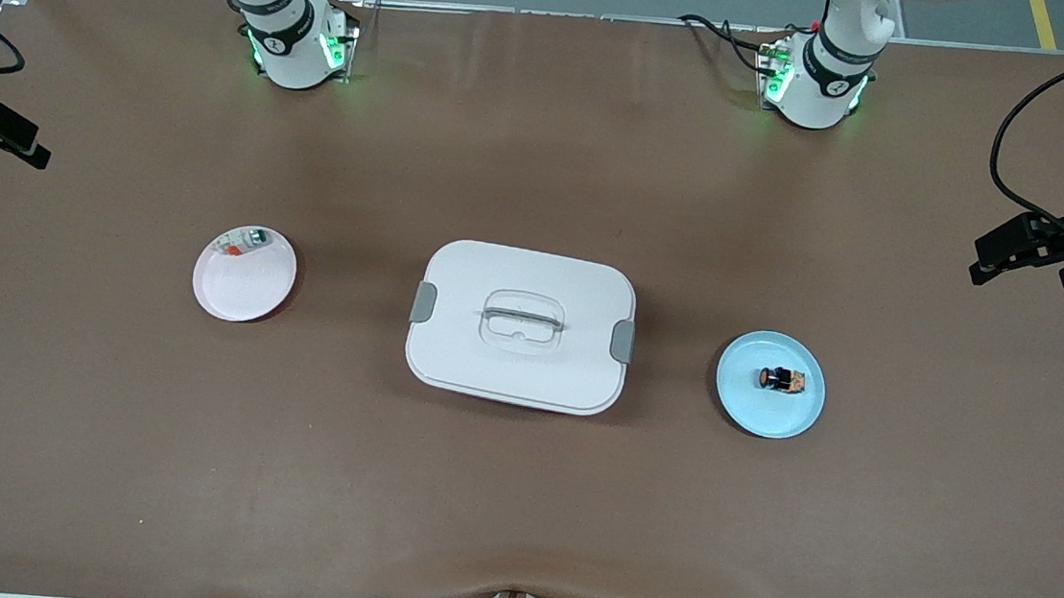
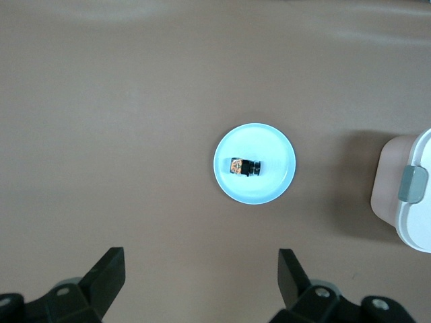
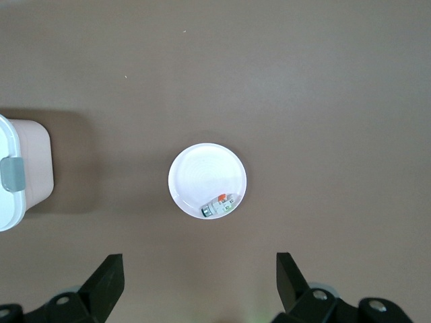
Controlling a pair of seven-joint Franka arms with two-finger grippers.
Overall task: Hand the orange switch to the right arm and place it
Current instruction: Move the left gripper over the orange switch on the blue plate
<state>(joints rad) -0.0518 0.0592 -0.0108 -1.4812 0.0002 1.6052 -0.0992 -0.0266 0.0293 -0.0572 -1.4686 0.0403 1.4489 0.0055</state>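
Observation:
The orange switch [image 1: 781, 380] lies on its side on a light blue plate [image 1: 743, 398] toward the left arm's end of the table. It also shows in the left wrist view [image 2: 244, 166] on the blue plate [image 2: 269, 145]. My left gripper [image 2: 201, 256] is open and empty, high over the bare table beside that plate. My right gripper [image 3: 199, 259] is open and empty, high over the table beside a pale pink plate [image 3: 202, 171]. Both grippers show in the front view.
A white lidded box [image 1: 522, 325] with grey latches stands mid-table between the plates. The pale pink plate [image 1: 249, 289] toward the right arm's end holds a flat white part [image 1: 242, 244] with red and green bits. Black gripper jaws show at both table ends.

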